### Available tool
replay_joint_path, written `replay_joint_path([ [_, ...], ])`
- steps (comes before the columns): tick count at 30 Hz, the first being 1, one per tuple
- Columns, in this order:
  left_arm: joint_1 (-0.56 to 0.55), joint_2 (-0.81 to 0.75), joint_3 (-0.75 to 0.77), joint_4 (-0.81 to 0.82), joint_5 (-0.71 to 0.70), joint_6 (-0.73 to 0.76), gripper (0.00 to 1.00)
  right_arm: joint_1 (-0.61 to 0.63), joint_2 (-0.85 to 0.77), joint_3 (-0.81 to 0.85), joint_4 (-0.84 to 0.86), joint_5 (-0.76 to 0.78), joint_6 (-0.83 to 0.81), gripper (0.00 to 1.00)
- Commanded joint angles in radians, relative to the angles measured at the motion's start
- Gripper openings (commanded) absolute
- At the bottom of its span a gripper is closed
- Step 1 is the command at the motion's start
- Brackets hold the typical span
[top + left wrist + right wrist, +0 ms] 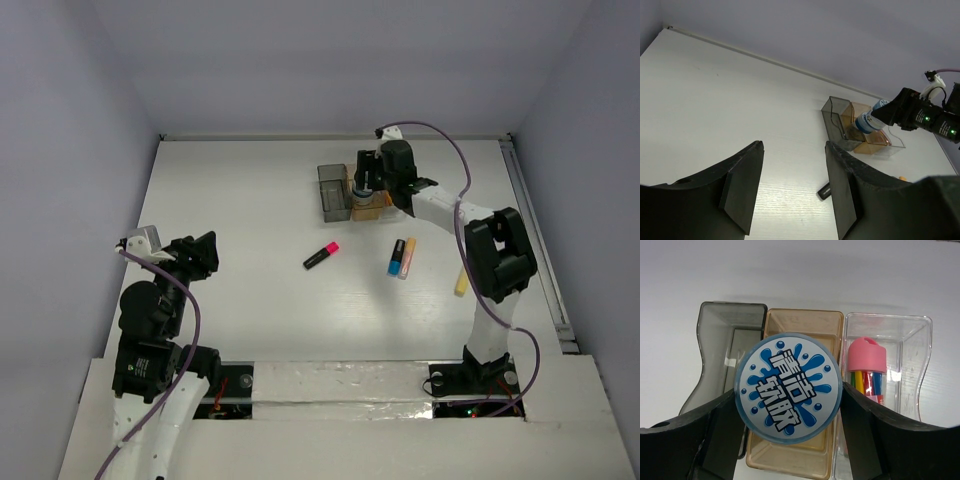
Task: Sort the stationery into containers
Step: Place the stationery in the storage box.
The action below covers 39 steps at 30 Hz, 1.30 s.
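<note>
1. I read the left pincer [200,255] at the near-left of the worktop [250,200]. Its jaws stood wide apart with nothing between them. In the left wrist view the gap [792,192] framed bare surface. From there to the back edge and the left wall, the worktop carried nothing.

2. The pink-black highlighter [321,256] lay flat near the centre, angled, with free surface on every side. It was well apart from both arms.

3. The three joined bins sat toward the back, right of centre: dark grey bin [725,355], amber bin [805,320], clear bin [900,330], sharing walls. Open worktop remained between their far walls and the back edge.

4. The right pincer [788,432] was closed on the blue-and-white disc [788,387], one finger against each side of its rim. In the right wrist view the disc hung over the amber bin, and its left edge overlapped the wall shared with the dark grey bin. I could not tell whether it had passed below the rim.

5. The pink-capped tube [867,370] lay in the clear bin, against its left wall.

6. The blue highlighter [397,257] and orange highlighter [408,257] lay side by side, touching or nearly so, nearer to me than the bins.

7. The yellow highlighter [461,284] lay just beside the right arm's upright link. Bare surface ran from there to the right-edge rail [535,240].
</note>
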Motion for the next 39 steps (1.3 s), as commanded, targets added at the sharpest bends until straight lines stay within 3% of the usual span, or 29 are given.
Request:
replay_joint_path([
  [1,0.003,0.015,0.002,0.05,-0.002,0.01,0.49,0.0,-0.034,0.003,0.008,-0.002,0.022,0.47],
  [5,0.003,0.017,0.002,0.052,0.001,0.012,0.49,0.0,-0.159,-0.116,0.062,-0.039,0.038,0.43],
  [10,0.003,0.015,0.002,0.052,0.001,0.012,0.49,0.0,-0.207,-0.15,-0.021,-0.111,0.033,0.43],
  [24,0.003,0.001,0.002,0.049,-0.002,0.01,0.49,0.0,-0.077,-0.012,-0.121,-0.137,0.022,0.43],
  [34,0.003,0.0,0.002,0.049,-0.003,0.01,0.49,0.0,0.04,0.124,-0.191,-0.001,0.021,0.43],
  [39,0.003,0.0,0.003,0.049,-0.002,0.009,0.49,0.0,0.032,0.025,-0.014,0.045,0.048,0.44],
])
